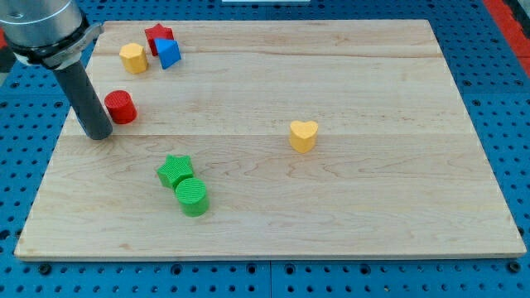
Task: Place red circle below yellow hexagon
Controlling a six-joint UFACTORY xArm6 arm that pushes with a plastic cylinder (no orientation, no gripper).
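Note:
The red circle (pixel 121 107) lies near the board's left edge. The yellow hexagon (pixel 132 57) sits above it, near the view's top left. My tip (pixel 99 135) rests on the board just left of and slightly below the red circle, very close to it or touching it.
A red star (pixel 158 36) and a blue block (pixel 169 53) sit right of the yellow hexagon. A green star (pixel 175 170) and a green circle (pixel 192 197) lie together lower down. A yellow heart (pixel 303 135) lies mid-board. The wooden board (pixel 373 207) rests on a blue pegboard.

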